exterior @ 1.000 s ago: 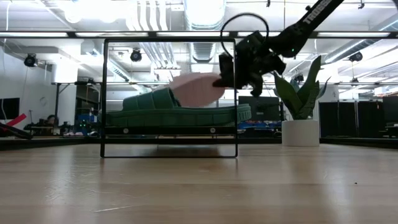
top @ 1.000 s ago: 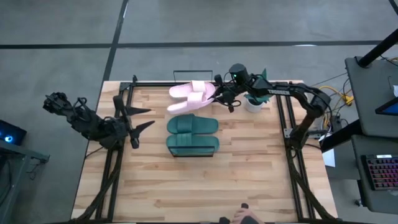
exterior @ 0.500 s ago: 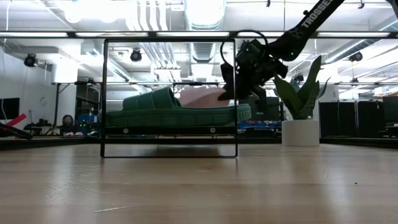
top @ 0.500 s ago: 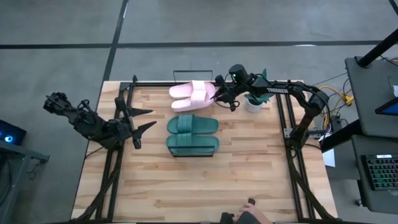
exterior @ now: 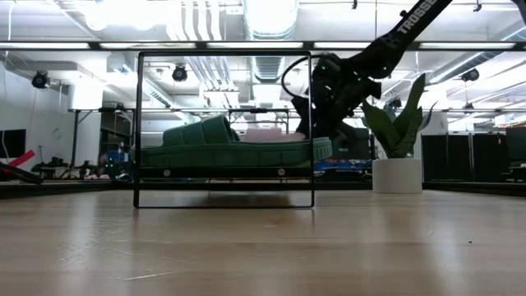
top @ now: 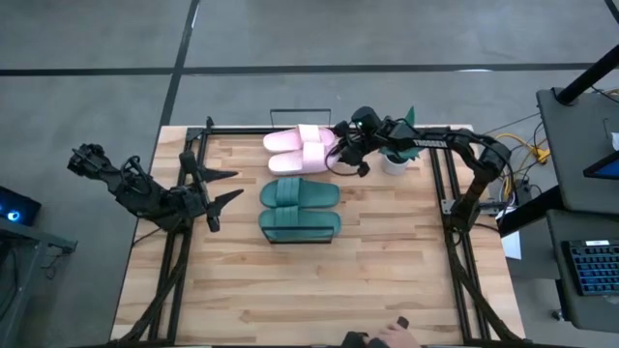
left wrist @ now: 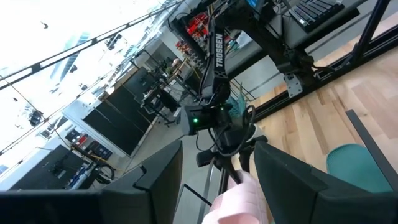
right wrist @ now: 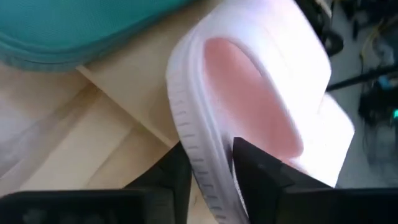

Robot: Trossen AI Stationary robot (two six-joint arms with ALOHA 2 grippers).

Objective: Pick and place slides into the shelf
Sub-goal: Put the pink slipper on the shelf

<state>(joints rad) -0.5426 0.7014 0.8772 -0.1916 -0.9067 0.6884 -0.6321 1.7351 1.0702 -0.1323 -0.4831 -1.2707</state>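
Observation:
Two dark teal slides (top: pixel 300 193) (top: pixel 300 224) lie side by side on the shelf (exterior: pixel 222 54), a light-wood board in a thin black frame. Farther back lie two pale pink slides. My right gripper (top: pixel 340 155) is letting go of the right end of the nearer one (top: pixel 302 160), and the other pink slide (top: pixel 285 141) lies just beyond it. In the low view the teal slide (exterior: pixel 222 144) hides most of the pink one. My left gripper (top: pixel 224 186) stands open left of the shelf and holds nothing. My right gripper's two fingers are opening around the pink slide's sole rim (right wrist: pixel 205 177), at the end nearer the strap. The fingers come from the table's right, slanting down. The slide lies flat, strap up, beside the other pink slide.
A small potted plant (top: pixel 395 159) stands just right of my right gripper. Black rails run along the table's left and right sides. A person's hand (top: pixel 387 338) shows at the near edge. Bare wood lies in front of the shelf.
My right gripper has come down and tipped its fingers lower, bringing the pink slide with it. The slide, earlier tilted with its right end raised, now lies level beside the other pink slide.

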